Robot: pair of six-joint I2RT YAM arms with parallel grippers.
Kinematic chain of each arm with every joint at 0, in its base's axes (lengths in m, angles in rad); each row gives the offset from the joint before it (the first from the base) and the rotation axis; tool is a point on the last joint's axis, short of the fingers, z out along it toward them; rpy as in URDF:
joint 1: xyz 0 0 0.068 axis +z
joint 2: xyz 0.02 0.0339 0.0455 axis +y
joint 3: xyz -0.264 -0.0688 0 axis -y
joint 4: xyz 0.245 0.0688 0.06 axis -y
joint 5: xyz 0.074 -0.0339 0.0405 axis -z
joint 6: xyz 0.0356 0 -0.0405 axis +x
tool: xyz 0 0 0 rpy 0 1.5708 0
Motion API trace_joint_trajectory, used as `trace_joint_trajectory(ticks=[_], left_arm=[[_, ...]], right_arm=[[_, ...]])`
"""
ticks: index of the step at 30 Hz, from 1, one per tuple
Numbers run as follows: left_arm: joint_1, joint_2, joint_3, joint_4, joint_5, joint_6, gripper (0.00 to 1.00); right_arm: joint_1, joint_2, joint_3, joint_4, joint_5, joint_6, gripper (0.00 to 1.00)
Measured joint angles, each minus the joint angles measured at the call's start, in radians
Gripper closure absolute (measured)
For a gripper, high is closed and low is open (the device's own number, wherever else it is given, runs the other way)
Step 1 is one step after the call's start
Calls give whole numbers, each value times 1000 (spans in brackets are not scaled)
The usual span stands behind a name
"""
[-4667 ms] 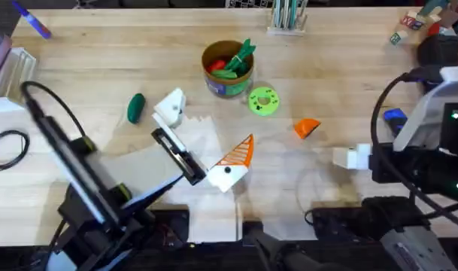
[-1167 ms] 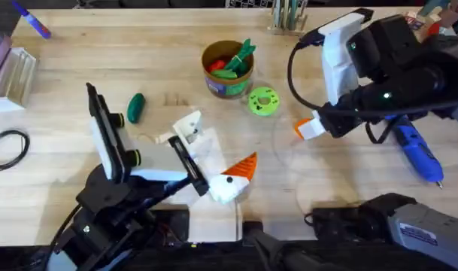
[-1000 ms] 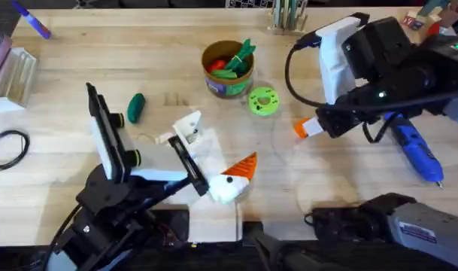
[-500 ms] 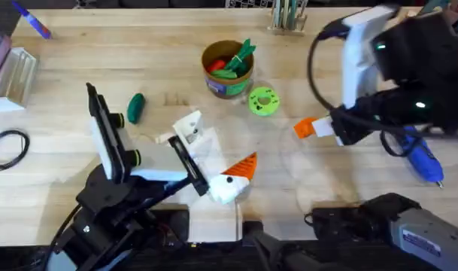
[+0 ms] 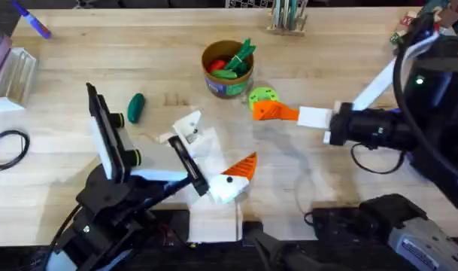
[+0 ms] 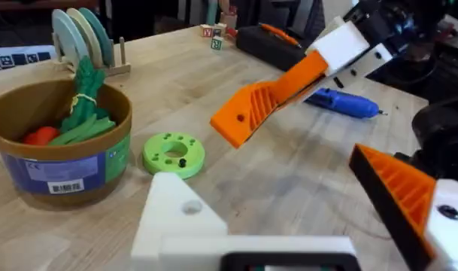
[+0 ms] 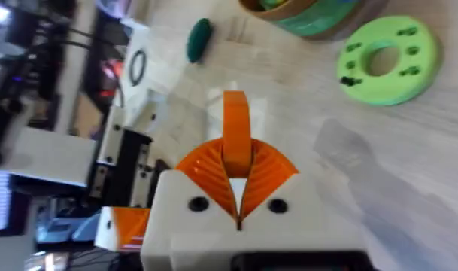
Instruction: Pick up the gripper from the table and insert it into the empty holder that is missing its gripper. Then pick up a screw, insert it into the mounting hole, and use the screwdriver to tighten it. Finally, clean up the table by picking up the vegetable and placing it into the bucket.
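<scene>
The right gripper [image 5: 292, 114] grips the orange gripper wedge [image 5: 268, 111] mid-frame. The white holder [image 5: 187, 124], screw, screwdriver [image 6: 343, 102] and vegetable [image 5: 135, 107] aren't dealt with yet.

vegetable [image 5: 135, 107] left of bucket [image 5: 228, 69].

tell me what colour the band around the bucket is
Mostly blue, around the tan bucket; the left wrist view shows it best.
</scene>
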Motion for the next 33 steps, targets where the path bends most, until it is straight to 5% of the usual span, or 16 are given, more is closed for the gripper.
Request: trace_joint_trajectory(ticks=[7, 8, 12, 22, 33], left_arm=[[0, 0, 0, 0, 9, 0, 15], [0, 0, 0, 1, 27, 0, 15], [0, 0, 0, 1, 47, 0, 14], [0, 0, 0, 1, 60, 0, 14], [0, 0, 0, 1, 61, 0, 14]], right_arm=[[0, 162, -19, 237, -298, 248, 992], [2, 266, -19, 305, -408, 313, 992], [31, 400, -19, 404, -506, 373, 992], [113, 604, -19, 665, -611, 528, 992], [114, 626, -20, 769, -618, 663, 992]])
